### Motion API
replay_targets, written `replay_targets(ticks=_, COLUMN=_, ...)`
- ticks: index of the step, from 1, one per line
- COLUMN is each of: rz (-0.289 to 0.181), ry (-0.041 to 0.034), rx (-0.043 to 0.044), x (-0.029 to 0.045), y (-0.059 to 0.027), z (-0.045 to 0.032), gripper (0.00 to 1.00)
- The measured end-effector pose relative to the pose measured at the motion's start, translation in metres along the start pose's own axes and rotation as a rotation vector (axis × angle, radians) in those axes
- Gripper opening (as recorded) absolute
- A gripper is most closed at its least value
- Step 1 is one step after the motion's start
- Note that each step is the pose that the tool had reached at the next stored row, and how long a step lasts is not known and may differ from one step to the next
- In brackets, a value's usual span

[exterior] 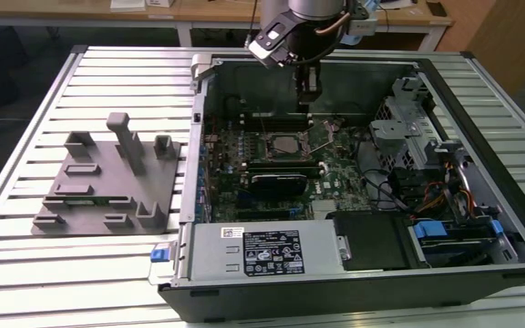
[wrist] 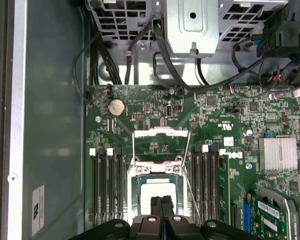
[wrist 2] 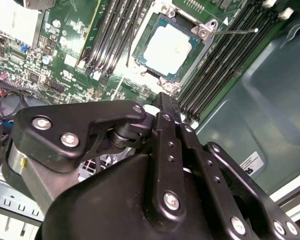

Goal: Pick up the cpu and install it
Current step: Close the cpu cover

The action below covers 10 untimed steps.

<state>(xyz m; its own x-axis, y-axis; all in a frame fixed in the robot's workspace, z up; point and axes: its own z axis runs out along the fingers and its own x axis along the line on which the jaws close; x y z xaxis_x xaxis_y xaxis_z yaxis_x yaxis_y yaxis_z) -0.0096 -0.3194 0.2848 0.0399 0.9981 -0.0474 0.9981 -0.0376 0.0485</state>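
The arm comes down into the open computer case (exterior: pixel 244 301) with its wrist level with the case rim, and the end effector (exterior: pixel 307 96) points straight down at the motherboard (wrist: pixel 225 115). Its two black fingers (wrist: pixel 157 205) are pressed together with nothing between them. The fingertips hang clear above the board and touch no part.

Just beneath and slightly ahead of the fingertips lies the cpu (wrist: pixel 157 190), a small square chip with a pale, silvery metal top. It sits flat in its socket (wrist: pixel 140 170) with its top face bare. The socket's load plate (wrist: pixel 160 134) is swung open and lies just beyond the chip, away from the end effector.

Banks of dark memory slots (wrist: pixel 105 185) flank the socket on both sides. Farther out, at the case's near edge, sits a grey labelled power-supply box (exterior: pixel 262 249).

Outside the case, well away from the end effector toward the exterior view's left, a grey fixture (exterior: pixel 107 184) with upright holders stands on the slatted metal desk (exterior: pixel 126 82).
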Motion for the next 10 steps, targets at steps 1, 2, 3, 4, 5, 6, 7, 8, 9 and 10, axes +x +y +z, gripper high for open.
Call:
replay_targets(ticks=1, rz=0.0, ry=-0.0001, rx=0.0, x=0.0001, y=0.0009, z=0.0, gripper=0.11)
replay_targets(ticks=2, rz=0.0, ry=-0.0001, rx=0.0001, x=0.0002, y=0.0018, z=0.0001, gripper=0.11)
replay_targets(ticks=3, rz=0.0, ry=-0.0001, rx=0.0, x=0.0004, y=0.0028, z=0.0001, gripper=0.11)
replay_targets(ticks=4, rz=0.0, ry=0.0, rx=0.0, x=0.0006, y=0.0042, z=0.0002, gripper=0.11)
replay_targets(ticks=5, rz=0.0, ry=0.0, rx=0.0, x=0.0006, y=0.0056, z=0.0002, gripper=0.11)
replay_targets(ticks=6, rz=0.0, ry=0.0, rx=0.0, x=0.0008, y=0.007, z=0.0003, gripper=0.11)
replay_targets(ticks=7, rz=0.0, ry=0.0, rx=0.0, x=0.0009, y=0.0082, z=0.0003, gripper=0.11)
replay_targets(ticks=8, rz=0.0, ry=-0.0001, rx=0.0001, x=0.0011, y=0.0091, z=0.0004, gripper=0.11)
replay_targets(ticks=9, rz=0.0, ry=-0.0001, rx=0.0001, x=0.0013, y=0.0098, z=0.0004, gripper=0.11)
replay_targets(ticks=10, rz=0.0, ry=0.0, rx=0.0, x=0.0014, y=0.0106, z=0.0005, gripper=0.11)
